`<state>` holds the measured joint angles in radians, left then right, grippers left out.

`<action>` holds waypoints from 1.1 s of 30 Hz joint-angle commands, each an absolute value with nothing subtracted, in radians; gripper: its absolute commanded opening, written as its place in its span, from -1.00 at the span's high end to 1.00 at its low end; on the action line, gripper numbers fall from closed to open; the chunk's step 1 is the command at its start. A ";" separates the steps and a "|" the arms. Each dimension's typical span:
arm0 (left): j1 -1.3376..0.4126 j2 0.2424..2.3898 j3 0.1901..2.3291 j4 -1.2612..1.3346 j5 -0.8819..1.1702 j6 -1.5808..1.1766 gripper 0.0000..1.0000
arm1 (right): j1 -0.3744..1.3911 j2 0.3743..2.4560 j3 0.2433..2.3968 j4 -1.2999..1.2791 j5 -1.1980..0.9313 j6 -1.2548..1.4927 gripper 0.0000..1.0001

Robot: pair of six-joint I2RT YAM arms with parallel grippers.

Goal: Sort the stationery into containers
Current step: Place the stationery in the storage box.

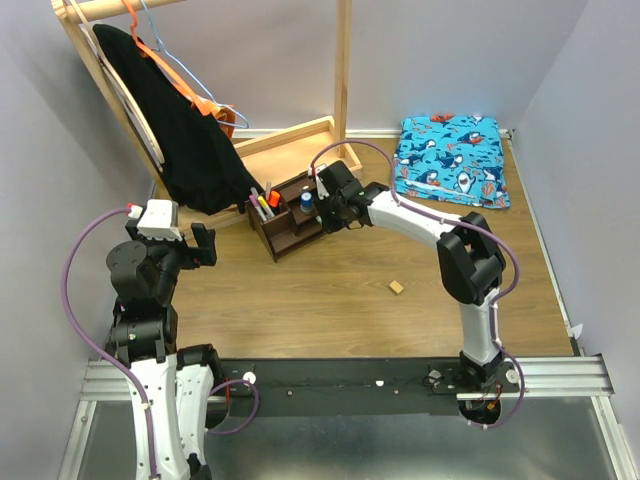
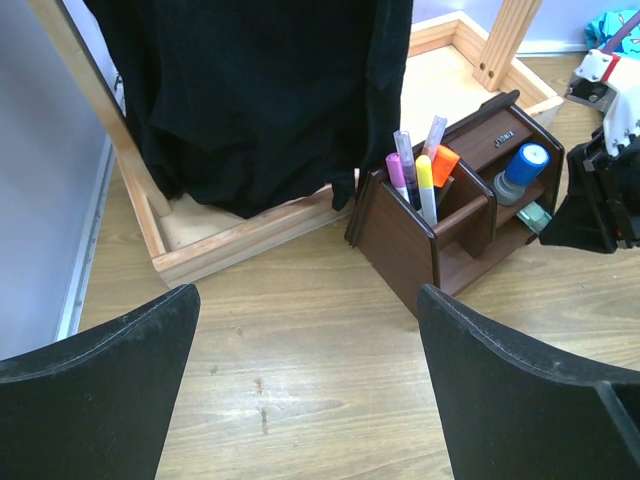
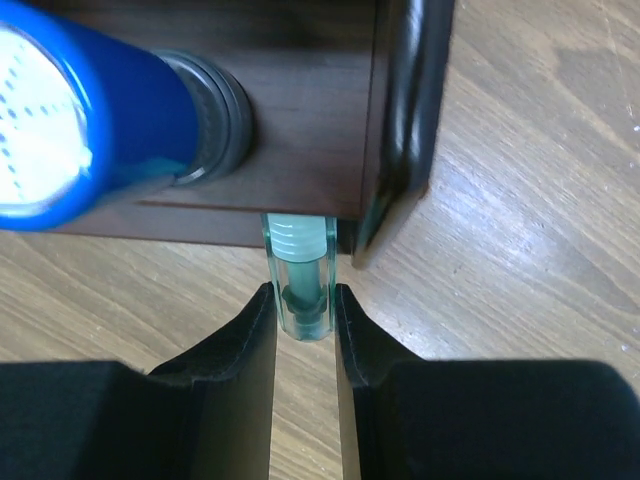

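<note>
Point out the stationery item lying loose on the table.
The tan eraser cube, alone on the tabletop; the pens stand in the organiser and the mint highlighter sits between the right fingers.

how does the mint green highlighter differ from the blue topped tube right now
The mint-green highlighter is slim and translucent; the blue-topped tube is thicker and opaque. The highlighter is pinched by the right gripper at the edge of the desk organiser; the tube stands free in a compartment. Both are at the organiser.

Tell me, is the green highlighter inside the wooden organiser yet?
Partly in: the highlighter reaches into the organiser, its outer end pinched by the right fingers.
</note>
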<state>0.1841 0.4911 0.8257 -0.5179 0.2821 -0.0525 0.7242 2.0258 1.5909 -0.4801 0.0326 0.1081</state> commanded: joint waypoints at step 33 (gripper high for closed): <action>0.193 0.489 0.816 -0.502 0.293 -0.075 -0.97 | 0.767 2.072 1.644 -0.402 0.126 0.112 0.02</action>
